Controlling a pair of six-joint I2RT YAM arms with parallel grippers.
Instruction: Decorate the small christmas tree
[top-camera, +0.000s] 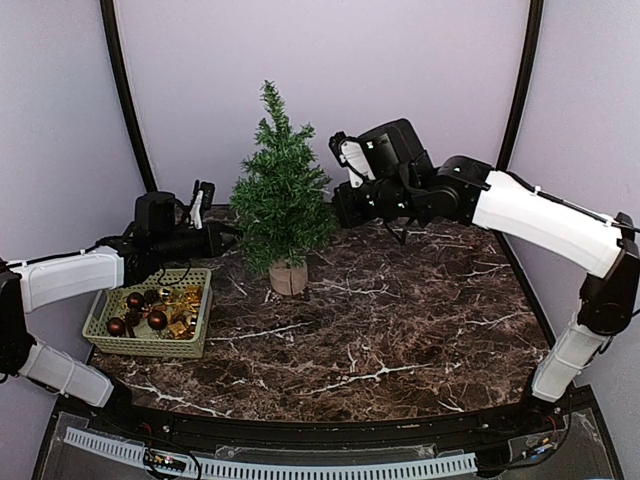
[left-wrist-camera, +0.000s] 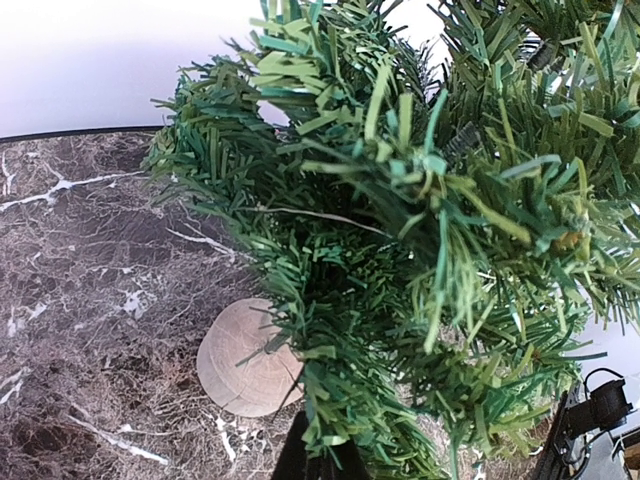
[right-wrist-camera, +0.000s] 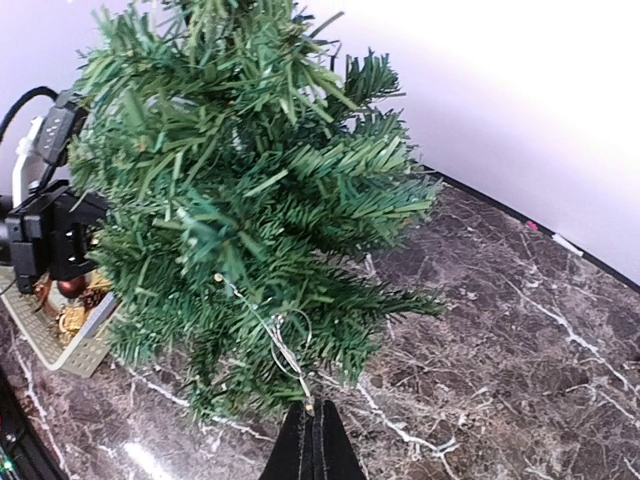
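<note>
Two tools shut | left tool (left-wrist-camera: 318, 462) among small christmas tree (top-camera: 282, 200) branches | right tool (right-wrist-camera: 312, 420) pinching thin wire (right-wrist-camera: 268, 337)

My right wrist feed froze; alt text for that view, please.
The small christmas tree fills the left and centre above the dark marble table. The right gripper's shut fingers at the bottom edge meet a thin wire leading into its branches.

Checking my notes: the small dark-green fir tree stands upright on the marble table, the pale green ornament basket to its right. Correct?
No. The top external view shows the pale green ornament basket left of the small dark-green fir tree; the rest holds.
</note>
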